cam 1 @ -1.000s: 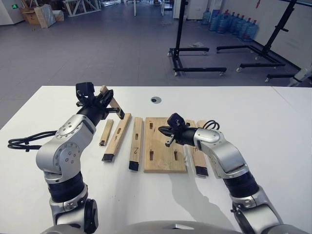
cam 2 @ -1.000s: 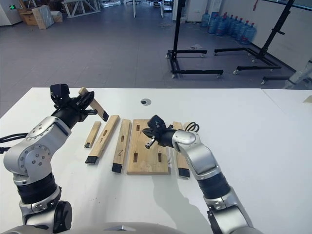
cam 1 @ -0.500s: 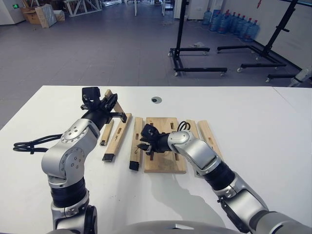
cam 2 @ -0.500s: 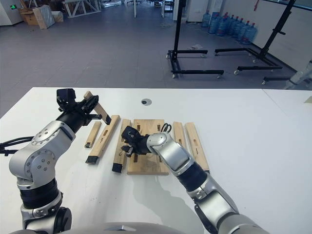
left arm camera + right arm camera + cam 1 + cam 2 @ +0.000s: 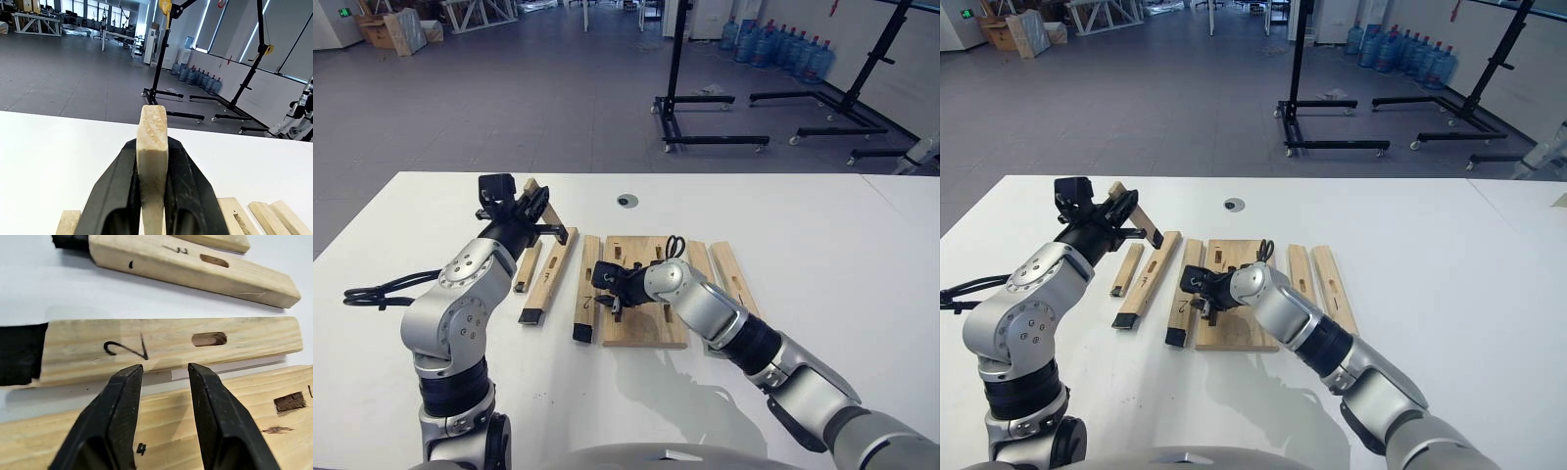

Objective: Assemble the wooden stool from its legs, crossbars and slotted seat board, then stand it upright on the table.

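A slotted seat board (image 5: 644,292) lies flat mid-table. Left of it lie a leg marked 2 (image 5: 586,287), a second leg (image 5: 548,271) and a short crossbar (image 5: 527,265). Two more legs (image 5: 726,276) lie to the board's right. My left gripper (image 5: 524,209) is raised over the far left pieces, shut on a wooden crossbar (image 5: 152,132) with a black tip (image 5: 554,232). My right gripper (image 5: 610,291) is low at the board's left edge. Its fingers (image 5: 122,401) are open over the gap between the board (image 5: 205,426) and the leg marked 2 (image 5: 166,345).
A black cable (image 5: 382,289) loops from my left arm at the far left. A round hole (image 5: 626,201) sits in the tabletop behind the board. Black wheeled stands (image 5: 705,137) are on the floor beyond the far edge. The far right of the table is mostly bare.
My right gripper has moved left across the seat board to its left edge, next to the leg marked 2. The left arm shifted slightly right with its crossbar, then held still.
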Robot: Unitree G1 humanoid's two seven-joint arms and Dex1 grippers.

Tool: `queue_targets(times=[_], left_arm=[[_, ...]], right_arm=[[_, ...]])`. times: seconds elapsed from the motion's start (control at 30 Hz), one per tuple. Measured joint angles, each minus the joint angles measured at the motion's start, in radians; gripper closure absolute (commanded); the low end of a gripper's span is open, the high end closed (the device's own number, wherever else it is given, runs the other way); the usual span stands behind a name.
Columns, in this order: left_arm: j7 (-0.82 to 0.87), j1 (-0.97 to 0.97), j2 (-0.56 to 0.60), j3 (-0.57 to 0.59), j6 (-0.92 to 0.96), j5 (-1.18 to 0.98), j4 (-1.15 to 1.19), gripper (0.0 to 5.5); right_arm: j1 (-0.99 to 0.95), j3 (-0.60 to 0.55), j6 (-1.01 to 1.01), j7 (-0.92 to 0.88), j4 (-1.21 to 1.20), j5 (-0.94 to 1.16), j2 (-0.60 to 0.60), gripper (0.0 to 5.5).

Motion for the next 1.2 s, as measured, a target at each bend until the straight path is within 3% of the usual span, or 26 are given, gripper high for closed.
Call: queue_targets(times=[0.27,0.47,0.53,0.63,0.73,0.9,1.2], left_arm=[[0.008,0.006,-0.009,-0.017,-0.013,0.008,-0.003,5.12],[-0.026,0.009,0.008,-0.016,-0.014,-0.005,-0.004,5.12],[-0.113,0.011,0.058,-0.022,-0.020,-0.038,-0.001,5.12],[-0.236,0.018,0.129,-0.045,-0.035,-0.066,0.018,5.12],[-0.241,0.086,0.116,-0.027,-0.044,-0.079,0.074,5.12],[-0.277,0.191,0.081,-0.066,-0.223,-0.004,0.233,5.12],[-0.245,0.159,0.062,-0.052,-0.263,-0.004,0.197,5.12]], right_arm=[[0.025,0.054,-0.021,-0.005,0.032,-0.035,0.072,3.80],[0.028,-0.030,-0.023,-0.069,0.083,-0.041,0.129,3.80],[0.031,-0.047,-0.005,-0.056,0.039,-0.040,0.103,3.80],[0.049,-0.167,0.065,-0.029,-0.089,0.002,0.031,3.80],[0.064,-0.351,0.117,-0.048,-0.175,0.050,-0.011,3.80],[0.071,-0.612,0.154,-0.148,-0.255,0.161,0.030,3.80],[0.098,-0.628,0.166,-0.208,-0.255,0.208,0.048,3.80]])
